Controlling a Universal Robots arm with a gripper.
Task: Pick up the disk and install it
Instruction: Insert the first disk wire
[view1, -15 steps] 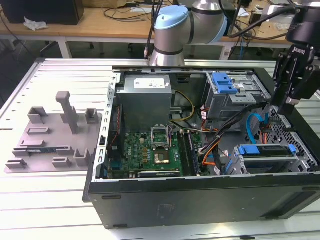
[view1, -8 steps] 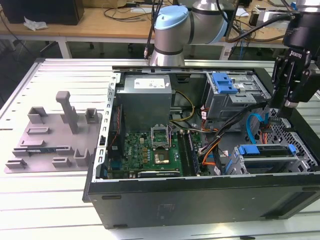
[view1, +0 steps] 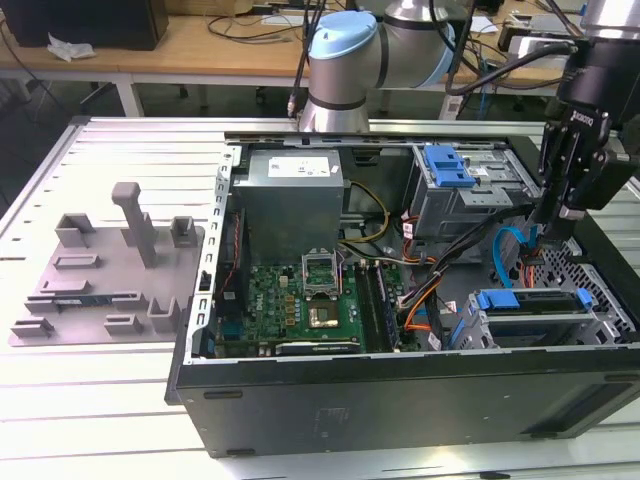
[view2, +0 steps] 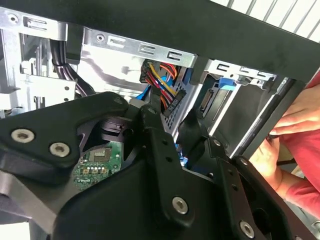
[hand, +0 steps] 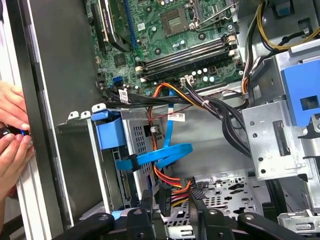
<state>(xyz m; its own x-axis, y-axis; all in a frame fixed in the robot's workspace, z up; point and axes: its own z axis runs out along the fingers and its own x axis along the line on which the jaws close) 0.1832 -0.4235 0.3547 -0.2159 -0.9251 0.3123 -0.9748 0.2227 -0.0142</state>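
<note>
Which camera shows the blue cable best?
First wrist view: the blue cable loops in plain sight beside the cage. Exterior view catches one arc; second wrist view, at most a sliver.

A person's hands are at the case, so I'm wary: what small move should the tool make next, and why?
Probably a slow, short rise straight up. The tool hangs low inside the case, at the orange-wired plug beside the disk in its cage, and a person's hands are outside the case, beyond the wall next to that cage.
</note>
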